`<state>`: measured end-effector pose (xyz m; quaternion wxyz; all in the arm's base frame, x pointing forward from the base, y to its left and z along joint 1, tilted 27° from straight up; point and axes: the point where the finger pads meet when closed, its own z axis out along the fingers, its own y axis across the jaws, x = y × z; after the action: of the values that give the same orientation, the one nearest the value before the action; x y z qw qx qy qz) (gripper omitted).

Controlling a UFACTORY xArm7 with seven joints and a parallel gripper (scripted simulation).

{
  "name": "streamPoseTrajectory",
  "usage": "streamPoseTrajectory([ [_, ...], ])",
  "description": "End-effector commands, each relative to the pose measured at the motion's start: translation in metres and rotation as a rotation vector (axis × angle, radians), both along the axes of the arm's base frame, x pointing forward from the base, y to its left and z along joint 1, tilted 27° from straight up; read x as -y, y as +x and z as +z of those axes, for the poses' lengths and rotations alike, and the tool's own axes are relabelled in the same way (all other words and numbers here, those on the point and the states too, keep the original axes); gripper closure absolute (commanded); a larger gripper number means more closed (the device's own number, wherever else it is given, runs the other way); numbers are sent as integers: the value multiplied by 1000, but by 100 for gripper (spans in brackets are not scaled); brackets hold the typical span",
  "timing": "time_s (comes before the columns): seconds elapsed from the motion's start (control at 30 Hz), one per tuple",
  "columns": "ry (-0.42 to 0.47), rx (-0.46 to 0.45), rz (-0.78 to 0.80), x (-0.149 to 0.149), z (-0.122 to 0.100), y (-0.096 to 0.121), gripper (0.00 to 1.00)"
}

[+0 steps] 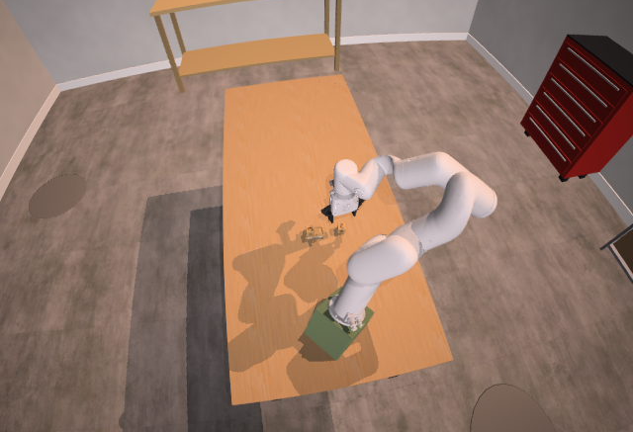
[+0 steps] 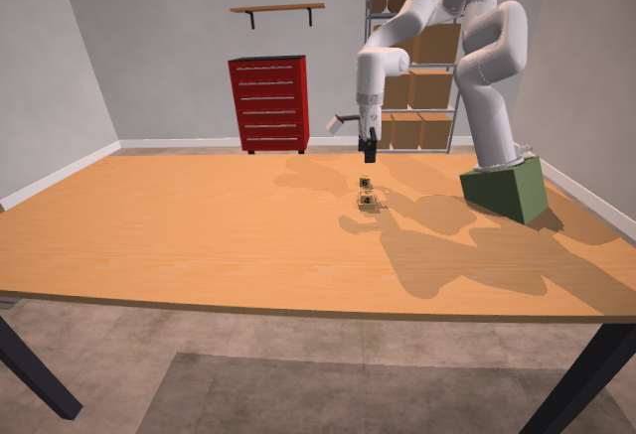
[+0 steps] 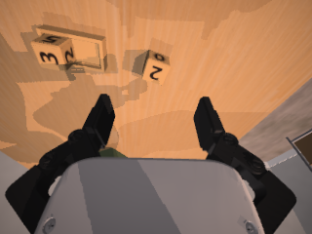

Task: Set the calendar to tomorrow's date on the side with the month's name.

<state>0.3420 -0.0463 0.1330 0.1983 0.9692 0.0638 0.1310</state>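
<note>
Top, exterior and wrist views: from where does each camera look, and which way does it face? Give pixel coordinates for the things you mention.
Top: high above, looking down on the table (image 1: 276, 135) (image 2: 205, 223); whole arm (image 1: 434, 172) (image 2: 485, 111).
Exterior: beyond one long table edge, looking across; whole arm.
Wrist: on the arm's end, looking past the open gripper (image 1: 343, 216) (image 2: 370, 160) (image 3: 155, 109); tray (image 1: 316, 233) (image 2: 367, 208) (image 3: 73, 31).
Top and exterior share the red cabinet (image 1: 572, 105) (image 2: 269, 105).

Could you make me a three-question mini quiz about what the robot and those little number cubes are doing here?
1. True or false: the end effector is holding a cube.
2. Multiple choice: where is the cube showing a 6 in the exterior view? A) inside the tray; B) on the table beside the tray; C) on top of the other cube.
3. Fill in the blank: the block under the arm's base is coloured ____.

Key: 1. false; 2. B; 3. green.
</note>
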Motion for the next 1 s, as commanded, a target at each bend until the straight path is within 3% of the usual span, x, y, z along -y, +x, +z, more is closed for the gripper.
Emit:
streamPoseTrajectory([
  [0.0, -40, -68, 156, 0, 1, 1, 0],
  [0.43, -157, -220, 529, -1, 2, 0, 0],
  [0.5, -157, -220, 529, -1, 2, 0, 0],
  [0.97, -297, -404, 979, -1, 3, -1, 0],
])
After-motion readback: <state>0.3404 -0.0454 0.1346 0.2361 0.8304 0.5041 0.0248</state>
